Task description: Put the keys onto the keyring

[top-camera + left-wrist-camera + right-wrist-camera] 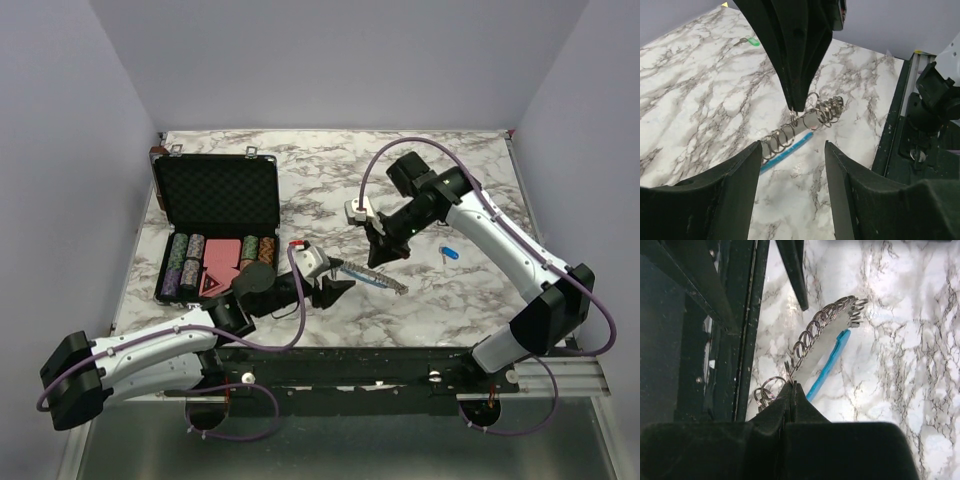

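The keyring point(371, 277), a grey strap with a row of metal rings and a light-blue section, hangs well above the marble. My right gripper point(383, 253) is shut on a ring near its middle; in the right wrist view point(792, 385) the jaws pinch a ring of the keyring point(816, 331). My left gripper point(336, 291) is open and empty, just left of the strap's low end. In the left wrist view point(793, 144) the keyring point(806, 121) lies just ahead of the open jaws. A blue key point(449, 252) lies right of the right gripper. A red key point(297, 243) lies by the case. A green key point(754, 42) lies far off.
An open black foam-lined case point(215, 195) stands at the back left, with rows of poker chips point(185, 262) and a red card box point(222, 256) in its tray. The black frame rail point(400, 365) runs along the table's near edge.
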`<state>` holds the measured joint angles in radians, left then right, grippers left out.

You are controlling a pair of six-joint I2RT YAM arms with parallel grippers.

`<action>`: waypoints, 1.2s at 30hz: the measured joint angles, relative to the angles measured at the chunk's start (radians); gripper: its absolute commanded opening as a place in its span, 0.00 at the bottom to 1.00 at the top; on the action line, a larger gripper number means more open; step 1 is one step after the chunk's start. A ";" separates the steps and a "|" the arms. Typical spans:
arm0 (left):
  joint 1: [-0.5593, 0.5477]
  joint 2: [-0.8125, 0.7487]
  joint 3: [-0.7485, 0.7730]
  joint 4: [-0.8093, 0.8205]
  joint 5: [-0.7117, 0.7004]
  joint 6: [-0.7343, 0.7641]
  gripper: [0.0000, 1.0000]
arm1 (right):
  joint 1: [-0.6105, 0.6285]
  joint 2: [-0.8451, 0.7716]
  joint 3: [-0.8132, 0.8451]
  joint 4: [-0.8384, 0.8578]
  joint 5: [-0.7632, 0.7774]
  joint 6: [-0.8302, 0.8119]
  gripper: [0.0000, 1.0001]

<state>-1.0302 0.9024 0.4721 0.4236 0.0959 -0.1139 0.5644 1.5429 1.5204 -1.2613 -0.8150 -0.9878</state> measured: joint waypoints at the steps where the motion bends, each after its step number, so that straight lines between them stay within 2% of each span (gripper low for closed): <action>1: 0.003 0.003 0.006 -0.008 0.000 0.009 0.61 | 0.011 0.000 0.000 -0.001 0.024 0.000 0.01; 7: 0.024 0.047 0.033 0.008 0.017 0.056 0.57 | 0.049 -0.026 0.000 0.002 0.117 0.000 0.01; 14: 0.025 0.127 0.033 0.097 0.074 0.089 0.56 | 0.059 -0.037 0.001 0.002 0.122 0.001 0.01; 26: 0.025 0.209 0.076 0.151 0.108 0.155 0.29 | 0.065 -0.037 0.001 0.002 0.119 0.001 0.01; 36: 0.025 0.228 0.096 0.116 0.124 0.179 0.29 | 0.065 -0.038 0.001 0.002 0.110 0.002 0.01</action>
<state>-1.0050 1.1301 0.5682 0.5392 0.2195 0.0650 0.6296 1.5051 1.5211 -1.2591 -0.7052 -0.9863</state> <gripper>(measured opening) 0.288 0.007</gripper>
